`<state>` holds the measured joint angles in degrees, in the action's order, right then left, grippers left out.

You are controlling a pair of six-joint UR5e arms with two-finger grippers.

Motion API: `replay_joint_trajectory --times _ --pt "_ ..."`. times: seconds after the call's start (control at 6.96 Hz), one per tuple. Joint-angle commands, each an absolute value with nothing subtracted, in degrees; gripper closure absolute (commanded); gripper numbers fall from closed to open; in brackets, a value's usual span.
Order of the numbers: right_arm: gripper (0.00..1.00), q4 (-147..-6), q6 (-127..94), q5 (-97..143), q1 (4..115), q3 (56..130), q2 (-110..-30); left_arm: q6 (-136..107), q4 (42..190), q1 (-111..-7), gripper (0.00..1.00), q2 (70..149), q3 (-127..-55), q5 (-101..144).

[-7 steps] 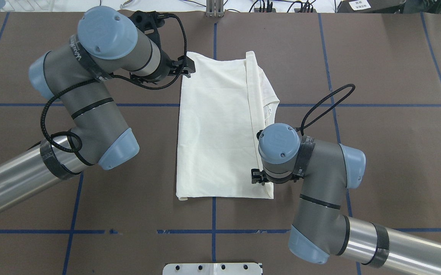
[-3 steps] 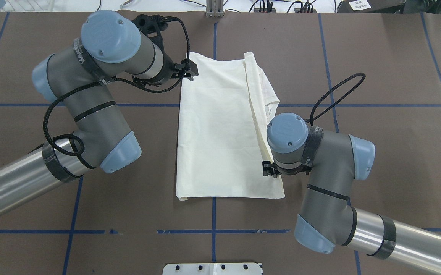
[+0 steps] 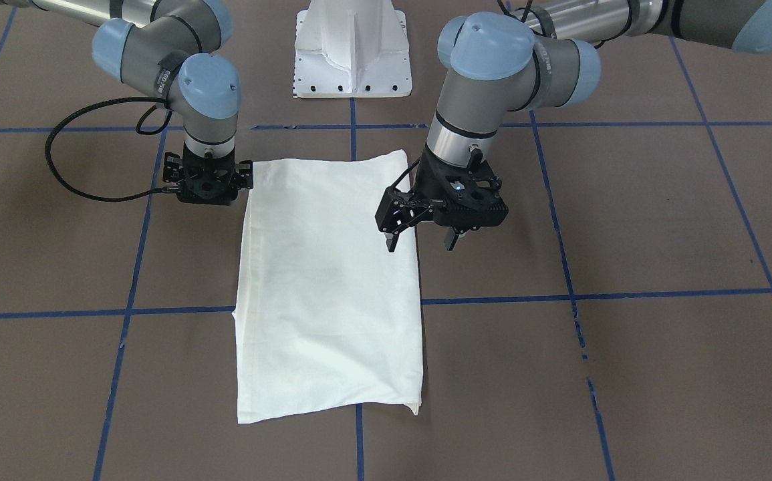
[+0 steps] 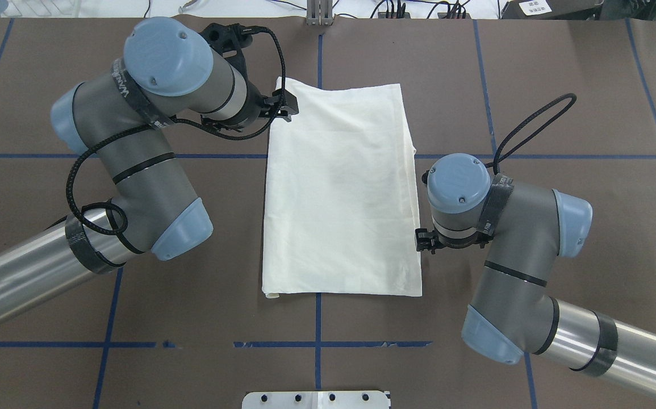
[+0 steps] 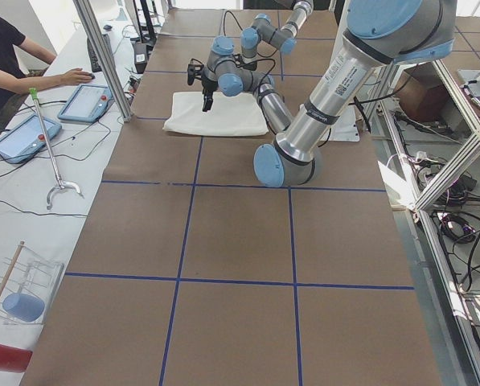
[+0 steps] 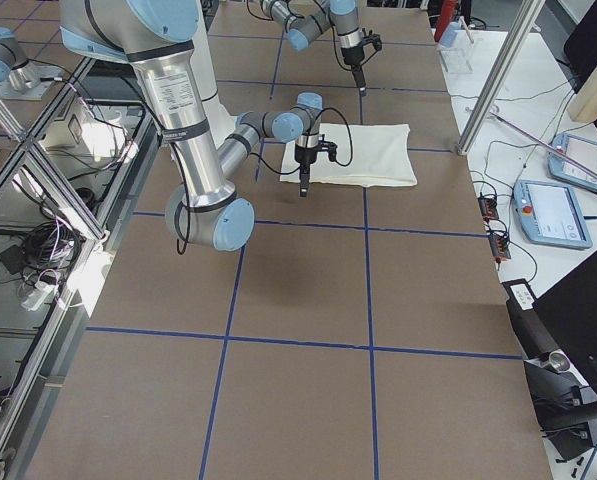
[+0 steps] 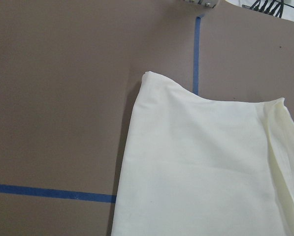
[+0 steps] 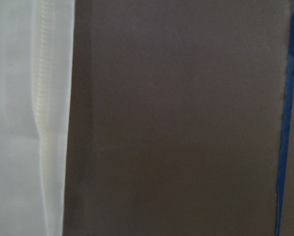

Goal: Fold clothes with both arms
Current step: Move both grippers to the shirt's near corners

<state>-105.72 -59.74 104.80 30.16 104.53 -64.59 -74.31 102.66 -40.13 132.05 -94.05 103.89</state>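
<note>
The cream shirt (image 4: 339, 193) lies flat on the brown table as a folded rectangle, plain side up; the print is hidden. It also shows in the front view (image 3: 329, 287). My left gripper (image 3: 421, 244) is open and empty, raised over the shirt's far left corner (image 4: 282, 105). The left wrist view looks down on that corner (image 7: 201, 167). My right gripper (image 4: 425, 241) is low beside the shirt's right edge, near its front corner, apart from the cloth and open. It shows in the front view (image 3: 206, 186). The right wrist view shows the hem (image 8: 43, 123) flat on the table.
The white pedestal base (image 3: 352, 47) stands at the robot's side of the table. Blue tape lines (image 4: 316, 343) grid the brown mat. Black cables (image 4: 532, 130) loop off both wrists. An operator (image 5: 2, 48) and tablets (image 6: 556, 212) are at a side bench.
My right gripper moved to the right, drew the shirt's top layer over the exposed sleeve part, and let go. The shirt now lies as a wider flat rectangle. My left gripper barely shifted.
</note>
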Motion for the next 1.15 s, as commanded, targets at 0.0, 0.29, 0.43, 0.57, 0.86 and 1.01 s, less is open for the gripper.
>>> replay_joint_trajectory --times 0.0,0.29,0.43,0.57,0.86,1.01 --pt "0.00 -105.73 -55.82 107.64 34.52 105.20 -60.75 -74.36 102.83 -39.99 0.00 131.66 -94.48 103.89" --pt "0.00 -102.16 -56.68 111.51 35.24 108.71 -60.82 -82.46 109.03 -33.88 0.00 124.77 -96.92 106.06" --pt "0.00 -99.95 -57.30 113.27 35.33 109.24 -60.91 -90.10 113.16 -30.71 0.00 121.58 -97.64 107.21" --pt "0.00 -98.89 -59.22 113.55 35.33 109.77 -60.91 -96.53 113.03 -26.85 0.00 120.86 -99.13 106.70" --pt "0.00 -98.61 -59.41 113.91 35.42 110.04 -60.82 -107.19 111.28 -21.12 0.00 120.24 -99.93 104.26" --pt "0.00 -98.61 -59.41 113.91 35.59 110.13 -60.82 -107.40 107.79 -20.22 0.00 120.41 -99.93 102.41"
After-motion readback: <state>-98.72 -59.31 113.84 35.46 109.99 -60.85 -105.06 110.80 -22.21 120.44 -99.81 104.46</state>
